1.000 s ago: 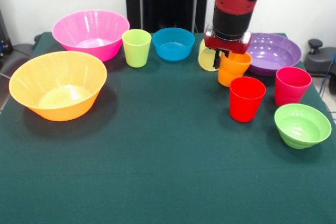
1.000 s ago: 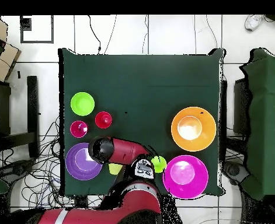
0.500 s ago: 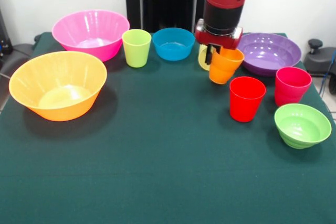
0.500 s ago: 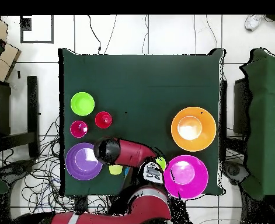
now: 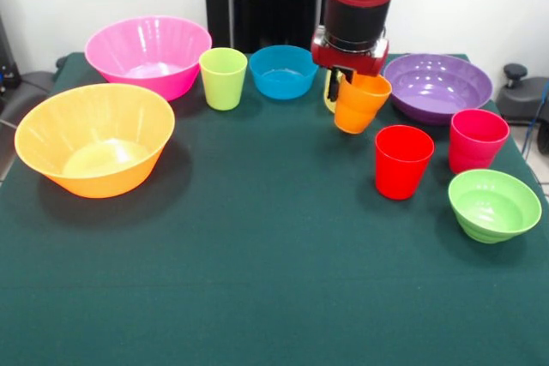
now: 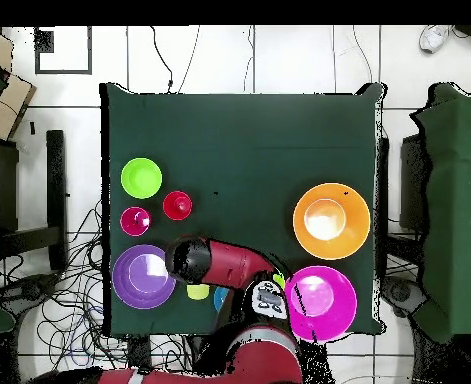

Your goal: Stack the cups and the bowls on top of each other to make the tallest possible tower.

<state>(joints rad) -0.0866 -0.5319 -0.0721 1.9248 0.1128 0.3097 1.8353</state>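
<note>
Orange cup in claw

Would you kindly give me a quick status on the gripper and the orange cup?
Gripper shut on orange cup, cup lifted and tilted. No tower yet. Yellow cup close behind, red cup near the front.

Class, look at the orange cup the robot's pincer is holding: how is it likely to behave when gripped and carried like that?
The orange cup hangs tilted from the pincer, pinched at its rim, so it is probably light. It keeps its round shape, so likely stiff plastic. Its smooth-looking tapered wall may let it slip or swing if the arm moves fast.
</note>
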